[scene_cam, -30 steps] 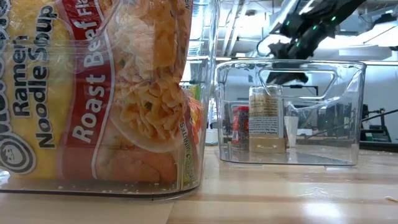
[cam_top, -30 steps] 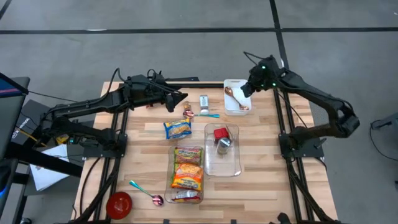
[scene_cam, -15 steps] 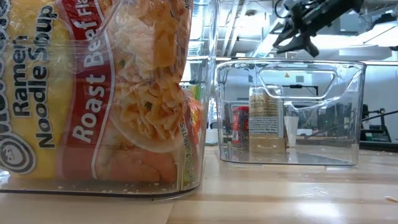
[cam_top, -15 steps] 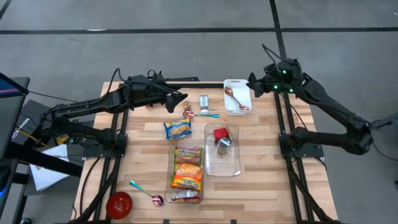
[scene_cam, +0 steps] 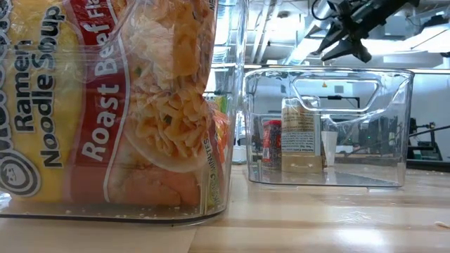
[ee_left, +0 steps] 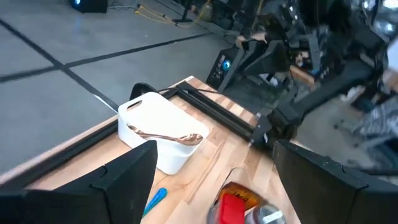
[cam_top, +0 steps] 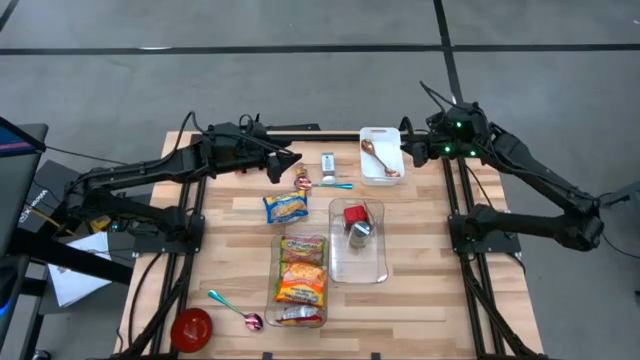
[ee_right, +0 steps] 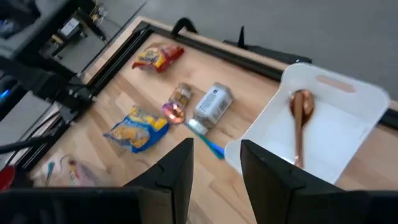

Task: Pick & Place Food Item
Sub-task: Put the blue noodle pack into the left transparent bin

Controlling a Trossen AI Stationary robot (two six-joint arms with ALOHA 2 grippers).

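right gripper (cam_top: 404, 152): hovering above the table's far right edge, fingers (ee_right: 177, 171) standing partly apart and holding nothing.
white bin (cam_top: 381, 172): lying just beside the right gripper, toward the table's middle.
copper spoon (cam_top: 373, 155): resting inside the white bin.
small bottle (ee_right: 213, 104): lying past the bin from the right gripper, beside a teal spoon (cam_top: 335, 185).
yellow packet (cam_top: 285, 207): lying farther out, well apart from the right gripper.
left gripper (cam_top: 296, 155): waiting wide apart and empty across the table, beyond the small bottle.
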